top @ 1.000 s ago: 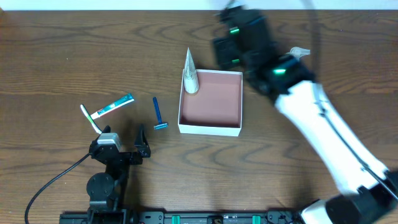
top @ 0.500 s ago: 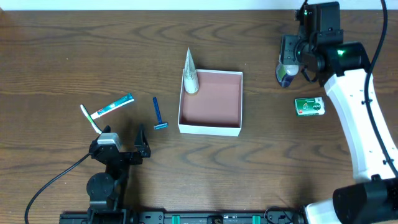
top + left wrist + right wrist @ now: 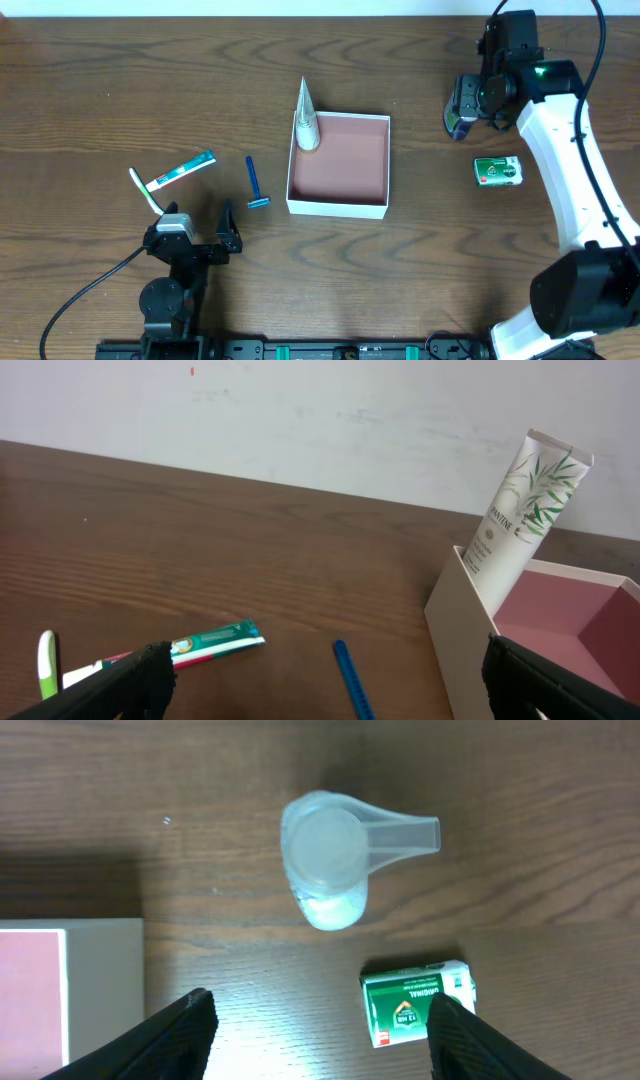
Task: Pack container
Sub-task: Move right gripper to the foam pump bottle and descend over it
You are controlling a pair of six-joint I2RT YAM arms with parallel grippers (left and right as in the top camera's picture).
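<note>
The container point(image 3: 338, 165) is a shallow white box with a pink-brown inside, at the table's middle. A white Pantene tube point(image 3: 306, 118) leans upright in its far-left corner and also shows in the left wrist view point(image 3: 522, 508). My right gripper point(image 3: 466, 104) is open and empty, hovering over a small clear bottle point(image 3: 325, 850) at the far right. A green soap packet point(image 3: 415, 1003) lies just by it. My left gripper point(image 3: 198, 238) is open and empty near the front left. A blue razor point(image 3: 256, 182), a toothpaste tube point(image 3: 182, 170) and a toothbrush point(image 3: 145, 190) lie left of the box.
The box's near wall point(image 3: 462, 630) stands at the right of the left wrist view, and its corner point(image 3: 100, 980) shows at the left of the right wrist view. A white wall backs the table's far edge.
My right arm has swung from above the box's far-right corner out to the far right, and now hovers over the clear bottle. The left arm has not moved.
</note>
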